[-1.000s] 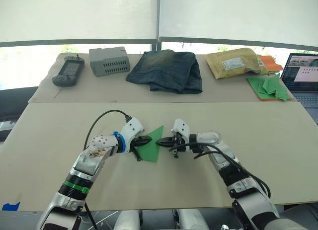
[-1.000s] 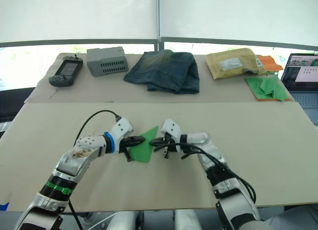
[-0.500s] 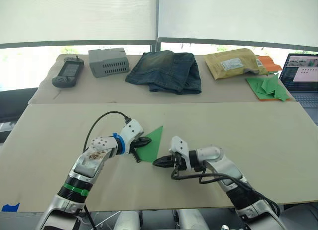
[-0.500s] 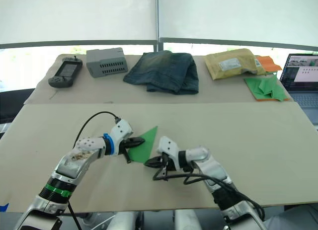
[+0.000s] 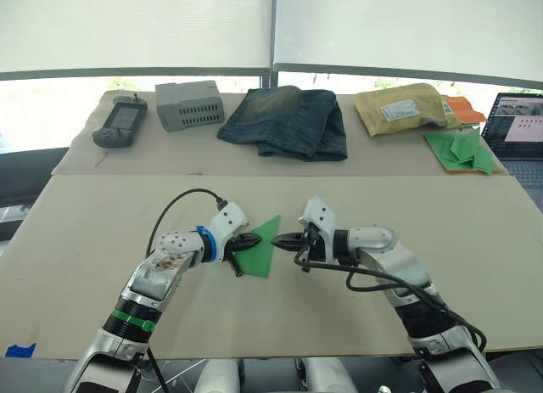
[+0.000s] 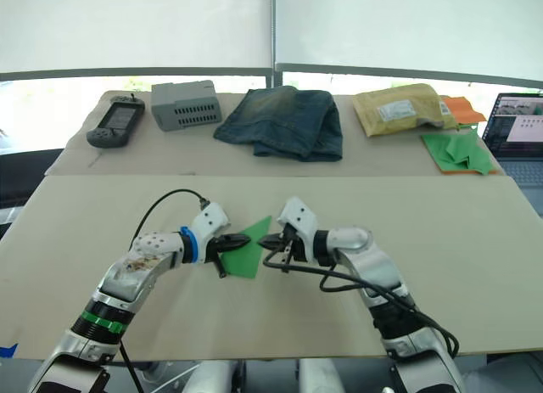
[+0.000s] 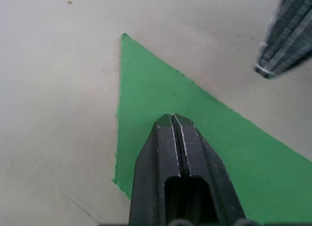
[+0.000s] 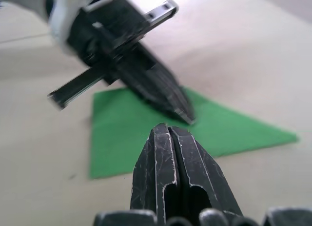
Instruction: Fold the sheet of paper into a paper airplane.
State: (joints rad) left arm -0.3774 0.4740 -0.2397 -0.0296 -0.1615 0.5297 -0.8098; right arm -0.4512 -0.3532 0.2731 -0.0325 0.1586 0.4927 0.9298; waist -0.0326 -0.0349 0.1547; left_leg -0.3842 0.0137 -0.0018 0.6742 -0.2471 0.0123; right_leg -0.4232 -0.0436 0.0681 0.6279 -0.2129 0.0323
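Green sheet of paper point(image 5: 260, 249) partly hidden under closed left claw point(image 5: 252, 239), closed empty right claw point(image 5: 282, 238) just beside it

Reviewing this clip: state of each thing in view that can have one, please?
sheet of paper: folded into a pointed wedge, flat on the table
left claw: shut, tips pressing on the sheet
right claw: shut, at the sheet's right edge
jeans: folded
laptop: open, screen lit

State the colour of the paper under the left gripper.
Bright green sheet of paper, clearest in the left wrist view.
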